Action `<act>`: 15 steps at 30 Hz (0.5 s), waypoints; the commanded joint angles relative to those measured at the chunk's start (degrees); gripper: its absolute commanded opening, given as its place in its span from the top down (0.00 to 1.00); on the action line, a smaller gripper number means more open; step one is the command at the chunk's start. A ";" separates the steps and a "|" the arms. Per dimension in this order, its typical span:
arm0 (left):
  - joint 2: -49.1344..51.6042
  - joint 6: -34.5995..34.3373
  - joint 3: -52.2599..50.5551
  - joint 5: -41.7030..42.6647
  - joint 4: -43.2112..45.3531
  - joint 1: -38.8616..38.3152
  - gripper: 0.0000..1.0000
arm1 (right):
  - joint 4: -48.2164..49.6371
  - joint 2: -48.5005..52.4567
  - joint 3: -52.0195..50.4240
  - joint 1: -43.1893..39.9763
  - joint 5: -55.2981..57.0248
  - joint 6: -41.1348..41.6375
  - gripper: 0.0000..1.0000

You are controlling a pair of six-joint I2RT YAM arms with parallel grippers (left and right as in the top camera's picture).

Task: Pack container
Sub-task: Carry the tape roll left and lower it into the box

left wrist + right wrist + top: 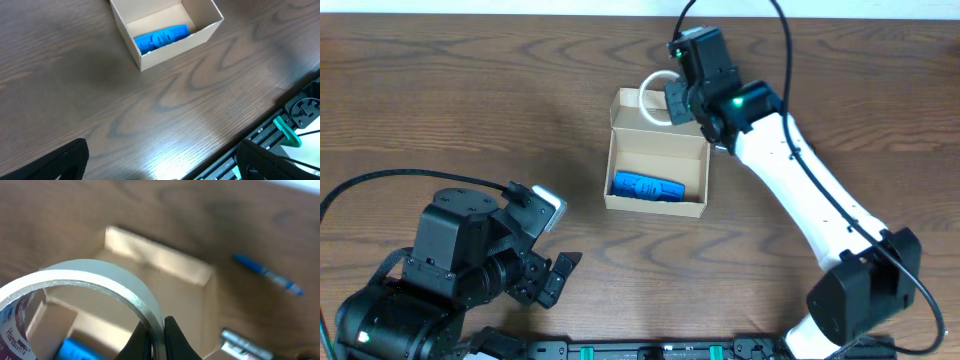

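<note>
At the near left the left hand (558, 274) is hanging well above the bench (440, 110) with its fingers spread as wide as they go, holding nothing. The wood between it and the container (655, 208) is lying bare, so that side is giving the most room for a sideways approach. The dark rail (650, 351) along the near edge is limiting any low sweep there.

The container is sitting open a little right of centre, its flap lid (632, 104) folded back on the far side, with a blue thing (647, 187) lying along the near wall inside. Being thin cardboard, it is probably light and likely to slide on the smooth wood. Its walls would be flexing under a pinch, so a corner or the rim beside a fold looks like the firmest place to take hold.

Over the far wall the tape roll (90, 277) is hanging tilted, a stiff, smooth ring. The right hand (157, 335) is clamped shut on its band, one finger inside and one outside. The far half of the floor is looking free for it. Right of the container, a blue pen (267, 274) is lying near the right arm.
</note>
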 commanded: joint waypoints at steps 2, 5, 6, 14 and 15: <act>0.02 0.37 0.46 0.76 -0.20 0.13 0.05 | -2.64 2.82 -0.42 2.27 -4.59 2.23 0.99; 0.02 0.39 0.46 0.74 -0.20 0.13 0.05 | -4.83 2.99 -0.42 3.43 -5.07 2.45 0.99; 0.02 0.39 0.46 0.76 -0.20 0.13 0.05 | -5.55 3.06 -0.42 3.80 -5.09 2.45 0.99; 0.04 0.39 0.46 0.76 -0.20 0.13 0.04 | -9.29 5.05 -0.42 5.03 -5.77 3.52 0.99; 0.02 0.39 0.46 0.76 -0.20 0.13 0.05 | -9.62 5.70 -0.44 5.03 -6.75 3.50 0.99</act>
